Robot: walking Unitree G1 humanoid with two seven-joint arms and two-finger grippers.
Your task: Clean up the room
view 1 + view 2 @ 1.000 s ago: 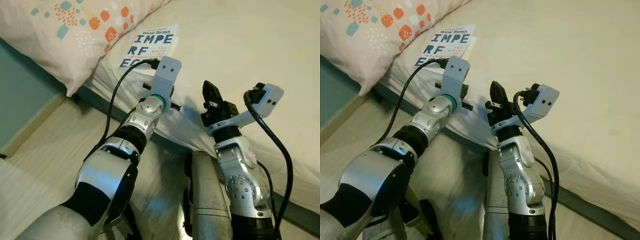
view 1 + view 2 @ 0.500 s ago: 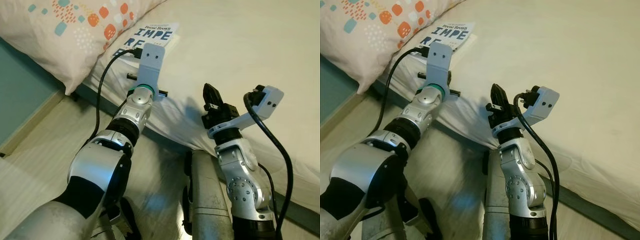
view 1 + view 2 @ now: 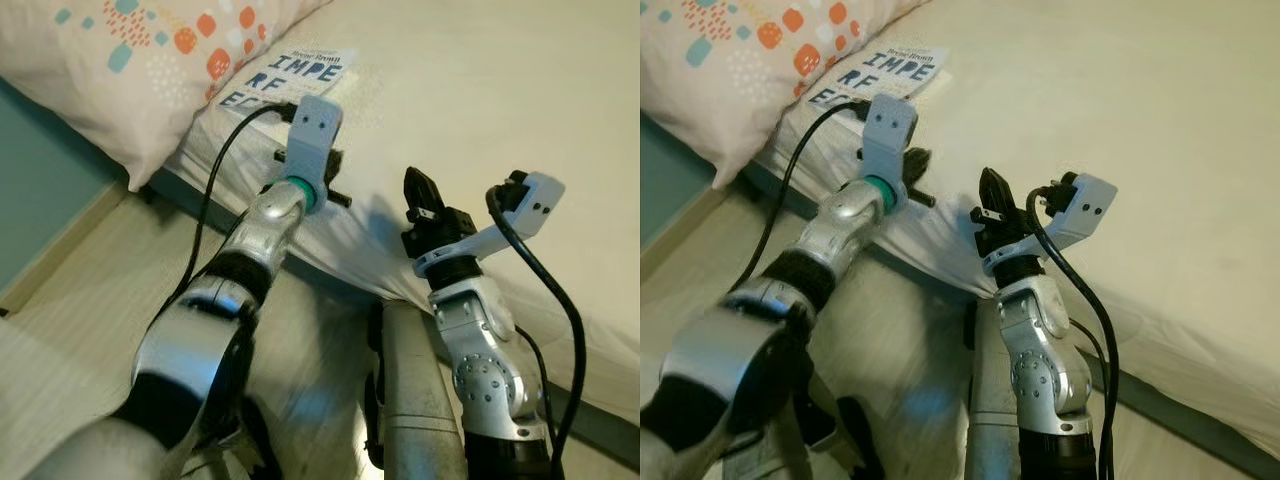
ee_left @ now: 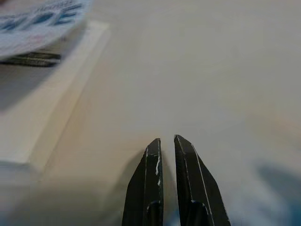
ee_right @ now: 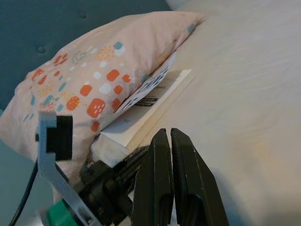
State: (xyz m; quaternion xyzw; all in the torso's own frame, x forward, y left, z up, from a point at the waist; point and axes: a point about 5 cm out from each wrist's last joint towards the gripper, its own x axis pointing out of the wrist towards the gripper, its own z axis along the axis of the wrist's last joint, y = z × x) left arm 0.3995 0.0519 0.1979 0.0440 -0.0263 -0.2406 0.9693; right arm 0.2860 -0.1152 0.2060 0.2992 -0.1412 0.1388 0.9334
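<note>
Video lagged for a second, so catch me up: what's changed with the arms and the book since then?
The left gripper swung up over the book toward the pillow, then drew back beside it; its fingers are nearly shut on nothing. The book's front cover looks lifted, though it was partly hidden earlier. The right gripper stayed shut above the bed edge.

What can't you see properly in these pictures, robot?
- Book: the rest of its title, left eye view, hidden behind my left arm's wrist bracket.
- Pillow: cut off by the top and left edges.
- My left upper arm: blurred.
- Bed: far side beyond the edge.
</note>
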